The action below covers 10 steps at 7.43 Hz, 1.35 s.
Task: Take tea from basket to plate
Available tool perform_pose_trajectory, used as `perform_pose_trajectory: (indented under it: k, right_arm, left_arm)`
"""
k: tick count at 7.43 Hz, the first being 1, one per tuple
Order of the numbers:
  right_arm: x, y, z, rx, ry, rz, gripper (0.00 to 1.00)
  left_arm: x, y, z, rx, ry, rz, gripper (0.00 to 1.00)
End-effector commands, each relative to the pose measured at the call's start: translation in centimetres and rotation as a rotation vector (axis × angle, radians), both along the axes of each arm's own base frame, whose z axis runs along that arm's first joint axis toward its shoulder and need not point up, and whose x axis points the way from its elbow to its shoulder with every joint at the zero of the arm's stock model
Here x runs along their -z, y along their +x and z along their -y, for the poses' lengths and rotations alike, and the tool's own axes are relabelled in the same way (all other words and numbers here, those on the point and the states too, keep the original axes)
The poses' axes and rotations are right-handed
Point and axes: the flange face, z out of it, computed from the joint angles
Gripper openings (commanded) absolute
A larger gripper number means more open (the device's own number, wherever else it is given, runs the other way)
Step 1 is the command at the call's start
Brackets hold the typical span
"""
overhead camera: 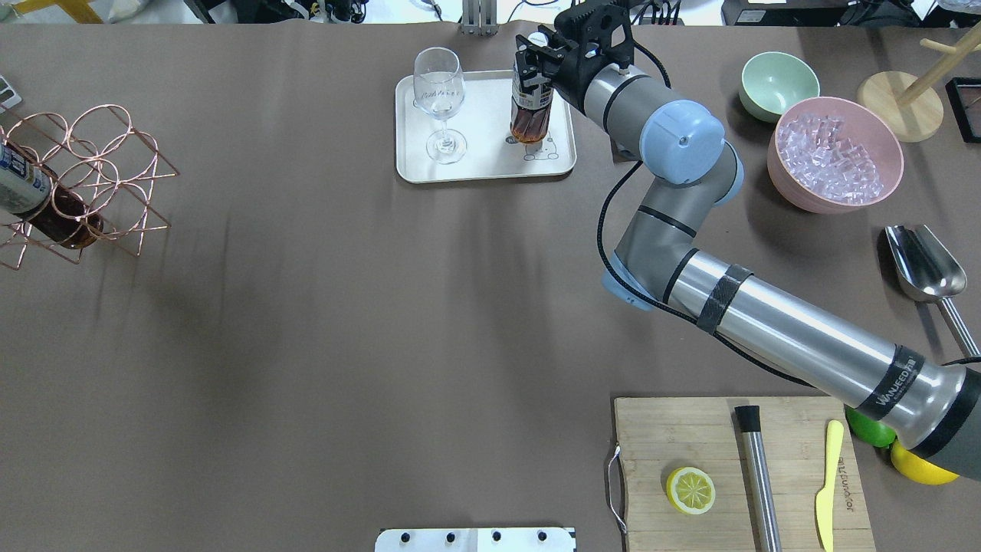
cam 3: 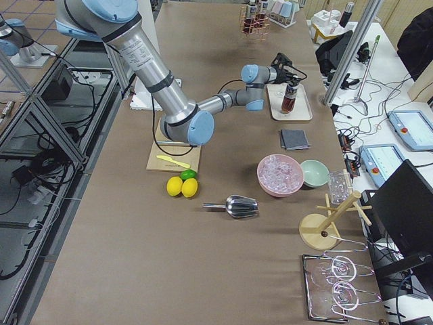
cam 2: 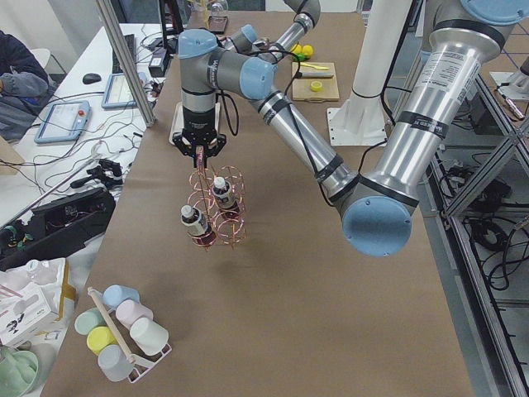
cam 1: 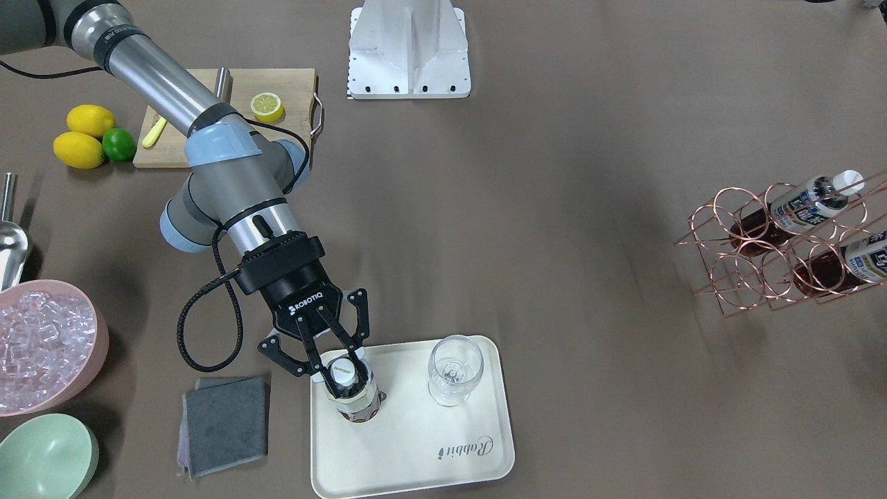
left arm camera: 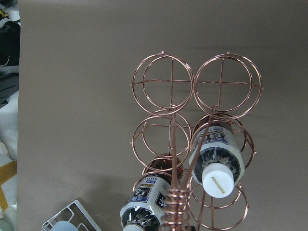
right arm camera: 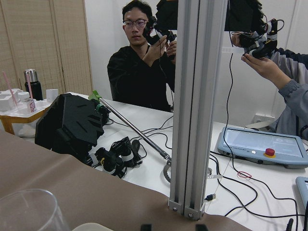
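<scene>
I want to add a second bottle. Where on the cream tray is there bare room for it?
Bare: the tray half toward the word Rabbit, and a narrower gap between the tea and the wine glass. Crowded: the corner at the tea, where the right gripper stands over its cap.

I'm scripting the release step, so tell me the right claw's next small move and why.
Probably open the right claw and let go: the tea stands upright on the plate beside the wine glass, its base apparently down, with the claw clamped at its cap. Contact isn't certain, so open slowly.
</scene>
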Motion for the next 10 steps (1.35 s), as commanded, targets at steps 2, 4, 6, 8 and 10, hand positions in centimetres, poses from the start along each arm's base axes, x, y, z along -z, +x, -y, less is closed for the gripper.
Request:
perform_pose_trajectory:
  k: [2,4,6,8,10]
  right_arm:
    - [-0.7,-0.7,0.2,0.007,-0.011,-0.013,0.0]
    - [-0.4,-0.9,0.1,0.019,-0.01,-0.01,0.28]
    - [0.0,-0.7,0.1,0.018,-0.01,0.001,1.0]
    - [0.4,-0.5,-0.1,0.02,-0.003,0.009,1.0]
    - [2.0,2.2,-0.9,0.07,0.014,0.025,1.0]
  left_arm:
    - [-4.3,-0.3,0.1,-0.054,0.032,0.012,0.0]
    - [-6.1,-0.6,1.5,-0.044,0.032,0.012,0.0]
    - [-8.0,-0.8,2.8,-0.049,0.045,0.014,0.0]
    - [-9.4,-0.7,3.8,-0.06,0.055,0.018,0.0]
    - [-11.0,-1.0,4.8,-0.07,0.071,0.023,0.0]
